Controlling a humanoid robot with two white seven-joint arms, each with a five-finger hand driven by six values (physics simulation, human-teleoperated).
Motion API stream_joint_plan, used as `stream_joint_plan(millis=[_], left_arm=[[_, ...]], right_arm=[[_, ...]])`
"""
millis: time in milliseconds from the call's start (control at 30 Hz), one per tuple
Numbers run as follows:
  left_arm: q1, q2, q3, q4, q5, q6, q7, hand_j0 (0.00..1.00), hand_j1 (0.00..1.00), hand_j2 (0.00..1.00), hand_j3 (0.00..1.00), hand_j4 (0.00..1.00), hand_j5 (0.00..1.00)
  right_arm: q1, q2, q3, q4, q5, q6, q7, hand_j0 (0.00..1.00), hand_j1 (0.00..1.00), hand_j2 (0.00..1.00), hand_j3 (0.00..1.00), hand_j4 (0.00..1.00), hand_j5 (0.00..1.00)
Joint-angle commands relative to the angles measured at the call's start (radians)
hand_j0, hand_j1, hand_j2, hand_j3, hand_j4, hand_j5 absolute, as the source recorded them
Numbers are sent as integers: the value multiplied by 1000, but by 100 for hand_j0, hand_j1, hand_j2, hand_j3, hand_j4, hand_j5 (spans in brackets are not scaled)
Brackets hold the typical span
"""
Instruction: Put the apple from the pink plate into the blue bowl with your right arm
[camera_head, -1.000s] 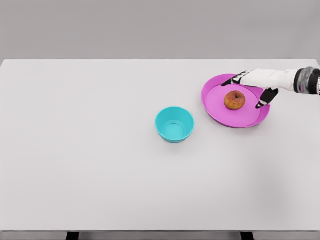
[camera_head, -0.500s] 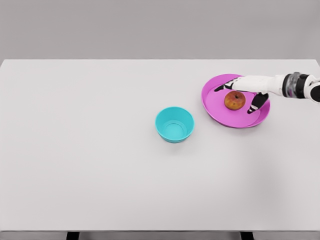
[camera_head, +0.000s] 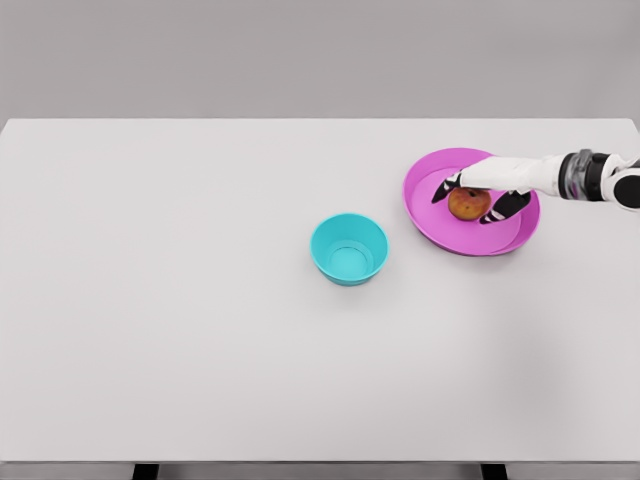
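The red-orange apple (camera_head: 468, 206) lies on the pink plate (camera_head: 430, 220) at the right of the white table. My right hand (camera_head: 468, 200) reaches in from the right edge and sits low over the apple. Its dark fingertips (camera_head: 497, 209) press the apple's right side and the thumb is still a little off its left side, so the hand is not yet shut on the apple. The apple still rests on the plate. The blue bowl (camera_head: 349, 248) stands empty left of the plate, near the table's middle. My left arm is out of view.
The white table (camera_head: 200, 300) stretches wide on the left and toward the front edge. A short gap of bare tabletop separates the bowl from the plate.
My right hand has dropped down onto the apple and its fingers have drawn in from a wide spread and are closing around it. The apple and bowl have stayed in place.
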Motion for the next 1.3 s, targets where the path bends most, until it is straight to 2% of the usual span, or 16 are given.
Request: stream_joint_plan(millis=[0,33,233,367,400,467,533,600,1267], left_arm=[[0,0,0,0,-1,0,0,100,100,100,100,100,100],[-2,0,-1,0,1,0,0,100,100,100,100,100,100],[-2,0,0,0,1,0,0,100,100,100,100,100,100],[0,0,0,0,1,0,0,100,100,100,100,100,100],[0,0,0,0,1,0,0,100,100,100,100,100,100],[-2,0,0,0,1,0,0,100,100,100,100,100,100],[-2,0,-1,0,1,0,0,100,100,100,100,100,100],[0,0,0,0,1,1,0,100,100,100,100,100,100],[-2,0,0,0,-1,0,0,100,100,100,100,100,100]], right_arm=[[0,-1,3,2,-5,2,0,79,79,79,79,79,79],[0,-1,3,2,-5,2,0,99,99,99,99,99,99],[0,1,5,9,-2,2,0,99,99,99,99,99,99],[2,-1,5,11,1,2,0,95,95,95,95,95,95],[2,-1,5,11,2,2,0,82,82,82,82,82,82],[3,-1,5,11,2,2,0,74,74,74,74,74,74],[5,-1,5,11,4,2,0,69,69,69,69,69,69],[6,-2,5,11,4,2,0,60,60,60,60,60,60],[-28,-15,-18,-20,1,2,0,59,59,59,59,59,59]])
